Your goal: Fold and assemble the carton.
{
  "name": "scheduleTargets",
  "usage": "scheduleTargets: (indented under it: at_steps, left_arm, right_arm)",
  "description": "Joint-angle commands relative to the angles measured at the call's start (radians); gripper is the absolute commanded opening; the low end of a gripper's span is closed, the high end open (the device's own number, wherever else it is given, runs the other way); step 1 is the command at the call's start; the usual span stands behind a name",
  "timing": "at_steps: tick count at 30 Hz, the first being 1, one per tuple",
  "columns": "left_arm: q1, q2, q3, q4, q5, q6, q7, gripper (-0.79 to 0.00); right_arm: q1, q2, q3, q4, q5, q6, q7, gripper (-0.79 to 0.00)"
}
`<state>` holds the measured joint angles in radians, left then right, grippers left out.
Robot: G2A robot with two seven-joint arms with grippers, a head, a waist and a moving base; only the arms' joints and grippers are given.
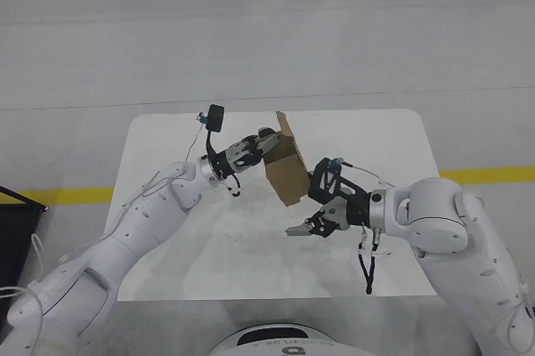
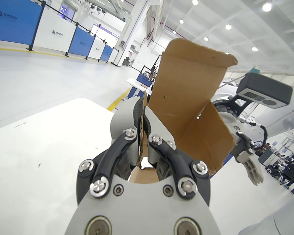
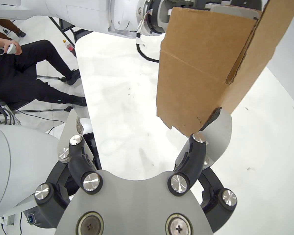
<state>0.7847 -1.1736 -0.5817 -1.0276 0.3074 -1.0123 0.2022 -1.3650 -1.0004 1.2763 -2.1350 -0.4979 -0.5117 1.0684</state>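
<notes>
Left end effector (image 1: 269, 141) is clamped on the carton (image 1: 285, 169): in the left wrist view its two fingers (image 2: 156, 123) pinch a thin cardboard edge between them, with the brown panels rising just beyond the fingertips. The carton stands partly opened, one tall panel upright and a shorter flap folded out at an angle from it on the side toward the other arm. In the top view it sits directly ahead of the left end effector and between the two arms, above the far middle of the white table (image 1: 383, 142).

The right end effector (image 1: 304, 228) is spread wide and holds nothing. The carton lies just ahead of it and slightly to one side. In the right wrist view one of its fingers (image 3: 216, 121) is right at the carton's torn lower corner, while the other finger stands well apart from the cardboard.

Whether that finger actually touches the corner cannot be told, since the cardboard overlaps the pad there. The carton's lower edge hangs above the table. The cardboard covers much of the left end effector's pads, and the long panel is cut off by the edge of the right wrist view.
</notes>
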Motion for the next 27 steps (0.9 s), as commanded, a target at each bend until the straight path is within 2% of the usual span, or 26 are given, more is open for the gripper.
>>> scheduleTargets:
  at_steps: [1,9,13,20,25,27]
  left_arm:
    - [-0.003,-0.004,0.009,0.001,-0.001,0.000,0.002,-0.785]
    - [-0.015,-0.017,0.042,0.012,-0.030,0.000,0.006,-0.785]
    - [-0.020,-0.018,0.046,0.020,-0.045,0.000,0.011,-0.785]
    - [-0.004,0.003,0.022,0.019,-0.083,0.000,0.024,-0.785]
    - [0.026,0.031,-0.011,-0.029,-0.112,0.000,0.044,-0.785]
    - [0.041,0.043,-0.024,-0.058,-0.126,0.000,0.052,-0.785]
  right_arm:
    - [0.017,-0.002,-0.027,0.010,-0.006,0.002,0.001,0.000]
    - [0.112,-0.018,-0.156,0.078,-0.058,0.030,-0.044,0.000]
    - [0.137,-0.021,-0.173,0.092,-0.068,0.052,-0.061,0.000]
    - [0.046,0.001,-0.037,0.021,-0.070,0.055,-0.126,0.000]
    - [-0.073,0.018,0.116,-0.017,-0.063,0.068,-0.206,0.000]
    - [-0.119,0.022,0.187,-0.010,-0.052,0.108,-0.251,0.000]
